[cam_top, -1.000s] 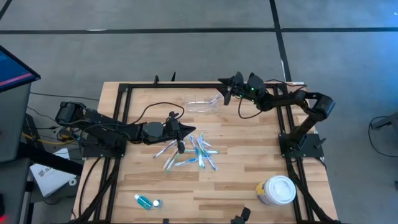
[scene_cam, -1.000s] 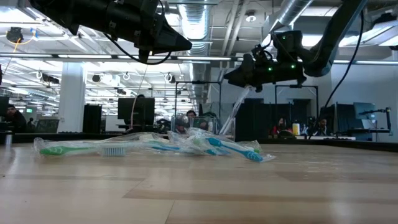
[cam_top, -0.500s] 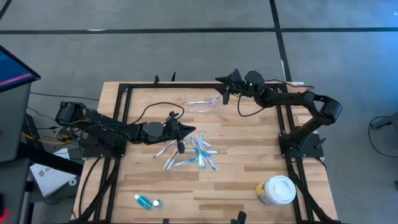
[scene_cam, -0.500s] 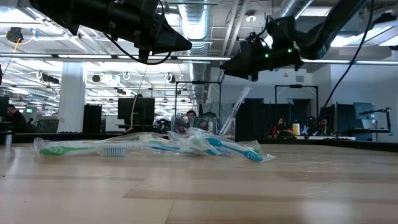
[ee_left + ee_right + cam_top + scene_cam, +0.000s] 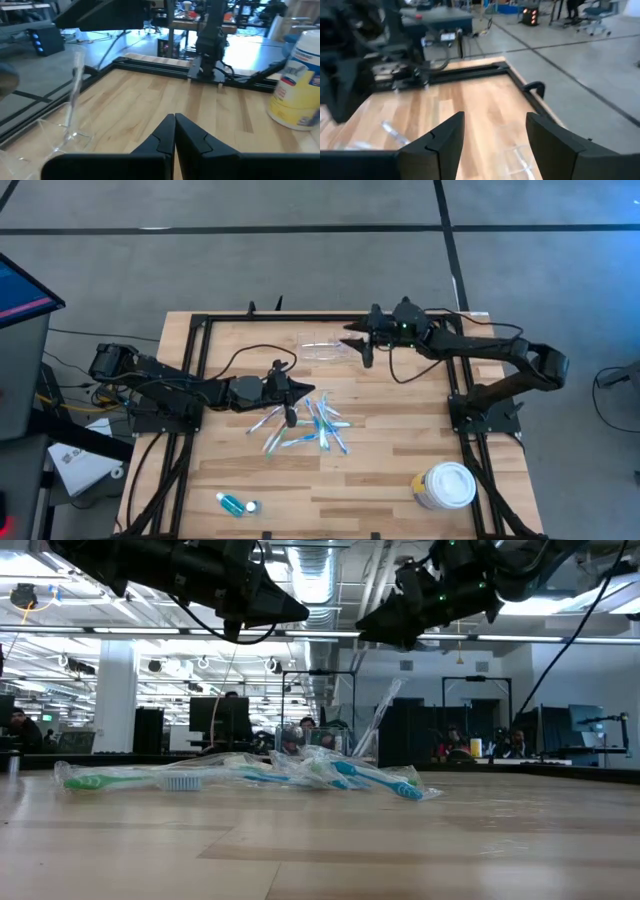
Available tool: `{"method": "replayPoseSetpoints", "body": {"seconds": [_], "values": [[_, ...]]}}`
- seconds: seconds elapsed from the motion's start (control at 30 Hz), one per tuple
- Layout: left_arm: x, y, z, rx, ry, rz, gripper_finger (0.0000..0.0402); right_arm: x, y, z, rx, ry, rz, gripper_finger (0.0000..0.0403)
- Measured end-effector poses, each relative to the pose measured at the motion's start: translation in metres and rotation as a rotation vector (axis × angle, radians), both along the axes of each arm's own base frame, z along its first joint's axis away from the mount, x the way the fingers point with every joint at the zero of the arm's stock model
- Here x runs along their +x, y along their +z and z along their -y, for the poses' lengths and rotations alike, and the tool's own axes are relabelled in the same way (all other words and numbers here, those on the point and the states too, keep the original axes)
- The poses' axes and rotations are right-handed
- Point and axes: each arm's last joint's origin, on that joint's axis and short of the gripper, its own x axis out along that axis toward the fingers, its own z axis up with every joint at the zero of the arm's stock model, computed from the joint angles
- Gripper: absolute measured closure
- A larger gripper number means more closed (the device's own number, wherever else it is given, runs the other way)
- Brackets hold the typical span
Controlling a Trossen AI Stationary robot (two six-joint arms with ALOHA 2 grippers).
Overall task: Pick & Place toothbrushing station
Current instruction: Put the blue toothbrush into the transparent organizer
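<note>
The toothbrushing station, a low clear plastic holder, rests on the table near its far edge; a wrapped toothbrush standing in it shows slanting in the low view. My right gripper hangs open in the air just right of the holder and above it, holding nothing. My left gripper hovers shut and empty over a pile of wrapped toothbrushes lying flat at the table's middle.
A round white-lidded tub stands at the near right. A small blue item lies near the front edge on the left. A black frame borders the table's far edge and sides. Bare wood lies between the pile and the tub.
My right gripper has risen well above the table beside the holder and tipped from near level to slanting down a little, staying open. The holder and the toothbrush pile have stayed where they were.
</note>
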Motion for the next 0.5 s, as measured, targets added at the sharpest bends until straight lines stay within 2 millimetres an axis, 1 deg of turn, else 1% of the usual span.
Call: {"method": "replayPoseSetpoints", "body": {"seconds": [0.23,0.33,0.5], "values": [[0.0,0.0,0.001,-0.009,-0.047,-0.001,0.04,0.007,-0.011,-0.029,0.048,0.1,-0.116,0.0203],[0.0,0.0,0.001,-0.009,-0.047,-0.002,0.04,0.009,-0.016,-0.04,0.064,0.136,-0.162,0.021],[0.0,0.0,0.001,-0.022,-0.045,0.002,0.04,0.013,-0.019,-0.059,0.11,0.186,-0.193,0.0227]]}}
